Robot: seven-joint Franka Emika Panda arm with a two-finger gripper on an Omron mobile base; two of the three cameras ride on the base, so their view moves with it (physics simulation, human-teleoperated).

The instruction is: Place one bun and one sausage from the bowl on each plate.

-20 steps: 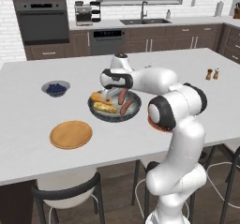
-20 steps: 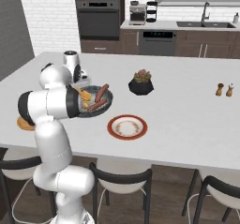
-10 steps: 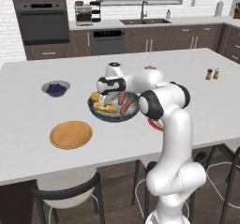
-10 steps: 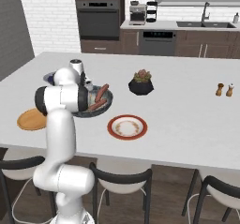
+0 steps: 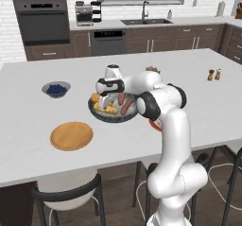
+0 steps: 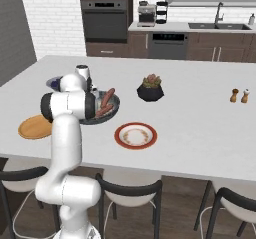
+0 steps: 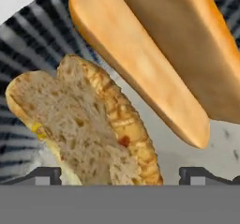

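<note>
The dark grey bowl (image 5: 115,118) sits mid-counter and holds yellowish buns (image 5: 102,106) and reddish sausages (image 5: 125,103). My gripper (image 5: 106,100) is down inside the bowl, over the buns on its left side. In the hand view the gripper (image 7: 121,175) is open, its fingertips (image 7: 44,175) standing either side of a crusty bun (image 7: 89,124), with a long smooth bun (image 7: 154,59) just beyond on the bowl's wall (image 7: 33,40). The wooden plate (image 5: 72,135) lies bare at front left. The red-rimmed plate (image 6: 136,135) lies bare in front of the bowl (image 6: 113,113).
A small bowl of blueberries (image 5: 56,89) stands left of the big bowl. A dark pot with a plant (image 6: 151,88) is behind the red-rimmed plate, and salt and pepper shakers (image 6: 239,95) stand far right. Chairs line the counter's near edge.
The arm has folded in and the hand has dropped from above the bowl down onto the buns. The gripper has stayed open, and the plates and the food have not moved.
</note>
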